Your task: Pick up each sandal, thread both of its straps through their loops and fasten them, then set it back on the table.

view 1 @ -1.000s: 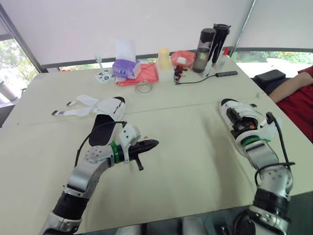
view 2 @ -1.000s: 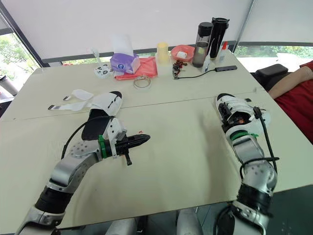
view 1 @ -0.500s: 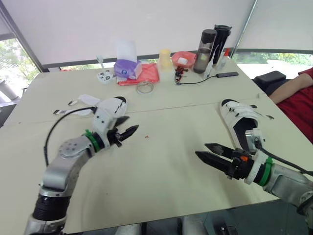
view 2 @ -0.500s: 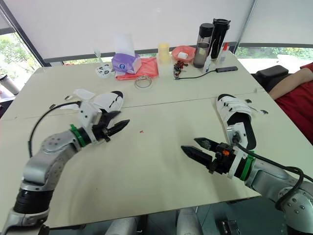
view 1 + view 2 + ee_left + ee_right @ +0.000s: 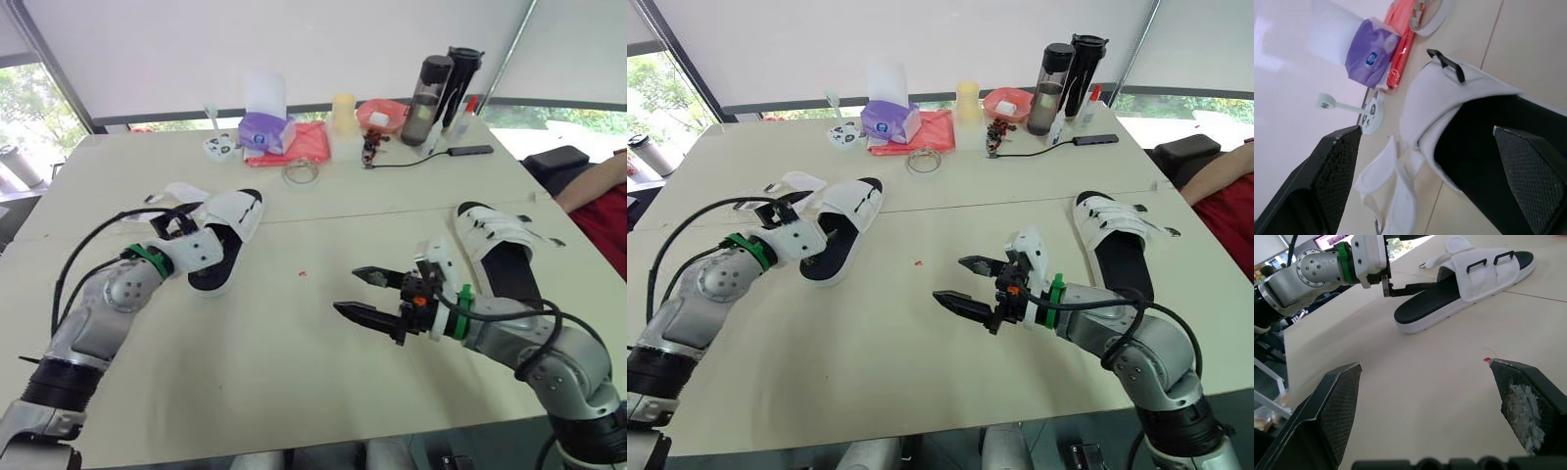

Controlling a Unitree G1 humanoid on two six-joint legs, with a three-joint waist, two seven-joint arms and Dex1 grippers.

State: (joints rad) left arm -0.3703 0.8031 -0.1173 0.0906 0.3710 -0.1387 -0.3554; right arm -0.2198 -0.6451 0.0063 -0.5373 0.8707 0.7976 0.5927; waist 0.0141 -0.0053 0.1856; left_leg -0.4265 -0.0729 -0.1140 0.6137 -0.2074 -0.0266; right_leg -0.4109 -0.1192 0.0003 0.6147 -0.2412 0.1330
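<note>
The left sandal, white with a black footbed, lies at the table's left with its straps loose and spread out to its left. My left gripper stands open at its left side. In the left wrist view the fingers stand wide, with the sandal's buckled band ahead between them. The right sandal lies at the right with its straps across the foot. My right gripper is open over the bare table middle, pointing left, holding nothing. The right wrist view shows the left sandal and my left gripper.
Along the far edge stand a purple tissue pack, a red cloth, a tape ring, a yellow cup, a red bowl, two dark bottles and a cable with a hub. A person's red sleeve is at the right edge.
My left gripper has opened and swung from the table's middle back to the left sandal's left side. The right arm left the right sandal and reached toward the table's middle. The camera shifted.
</note>
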